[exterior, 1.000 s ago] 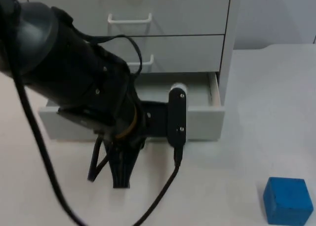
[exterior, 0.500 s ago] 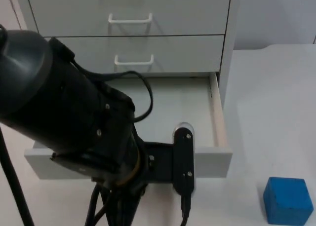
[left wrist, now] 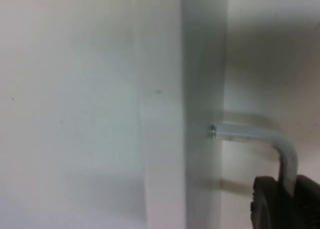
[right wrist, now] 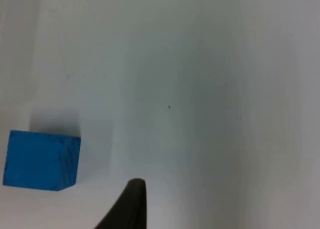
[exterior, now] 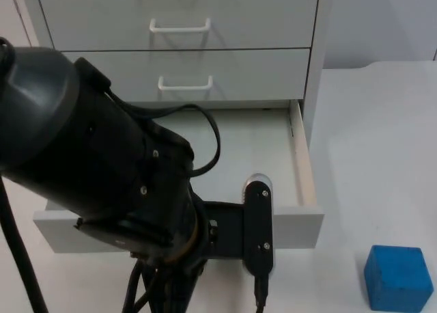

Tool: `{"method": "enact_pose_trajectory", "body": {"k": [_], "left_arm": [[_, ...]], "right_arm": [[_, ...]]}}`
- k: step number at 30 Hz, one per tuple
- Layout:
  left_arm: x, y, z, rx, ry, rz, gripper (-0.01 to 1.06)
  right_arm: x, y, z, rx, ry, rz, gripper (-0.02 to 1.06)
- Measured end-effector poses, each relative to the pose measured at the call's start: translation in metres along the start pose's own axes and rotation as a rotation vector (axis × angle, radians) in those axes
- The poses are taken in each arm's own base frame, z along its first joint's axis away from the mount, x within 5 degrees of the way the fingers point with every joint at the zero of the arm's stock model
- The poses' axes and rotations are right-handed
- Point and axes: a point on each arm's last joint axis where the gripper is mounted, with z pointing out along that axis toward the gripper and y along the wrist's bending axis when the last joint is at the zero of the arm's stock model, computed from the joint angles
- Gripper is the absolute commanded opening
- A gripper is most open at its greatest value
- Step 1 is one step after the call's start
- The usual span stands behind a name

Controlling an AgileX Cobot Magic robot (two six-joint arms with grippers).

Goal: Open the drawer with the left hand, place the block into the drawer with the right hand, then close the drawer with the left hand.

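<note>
left gripper (left wrist: 285,209) pinching the handle (left wrist: 260,136) of the pulled-out bottom drawer (exterior: 300,221) | blue block (exterior: 398,277) on table, right of drawer | right gripper (right wrist: 127,209) near block, grip unclear

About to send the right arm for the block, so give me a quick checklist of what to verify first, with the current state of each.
1. Drawer open far enough for the block: ok, bottom drawer is pulled well out.
2. Drawer interior free: ok where visible; the left arm hides part of it.
3. Block reachable: ok, it sits alone on the table, right of the drawer.
4. Left gripper at the handle: ok, a fingertip is by it; grip closed.
5. Right gripper near the block: ok, above the table beside it; fingers cannot tell.
</note>
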Motion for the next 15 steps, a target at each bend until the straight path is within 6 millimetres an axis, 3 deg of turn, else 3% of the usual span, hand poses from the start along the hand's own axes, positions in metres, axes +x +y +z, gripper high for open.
{"method": "enact_pose_trajectory", "body": {"k": [3,4,5,6,9,15], "left_arm": [[0.0,0.0001,0.0,-0.001,0.0,0.001,0.16],[0.0,0.0001,0.0,-0.001,0.0,0.001,0.26],[-0.0004,-0.0001,0.0,0.001,-0.004,-0.003,0.26],[0.0001,-0.0014,0.0003,0.007,-0.007,-0.006,0.43],[-0.0002,-0.0052,0.0026,0.022,-0.009,-0.01,0.65],[0.0006,-0.0072,0.0035,0.034,-0.007,-0.029,0.69]], "right_arm": [[0.0,0.0,0.0,0.0,0.0,0.0,1.05],[0.0,0.0,0.0,0.0,0.0,0.0,1.05],[0.0,0.0,0.0,0.0,0.0,0.0,1.05],[0.0,0.0,0.0,0.0,0.0,0.0,1.05],[0.0,0.0,0.0,0.0,0.0,0.0,1.05],[0.0,0.0,0.0,0.0,0.0,0.0,1.05]]}}
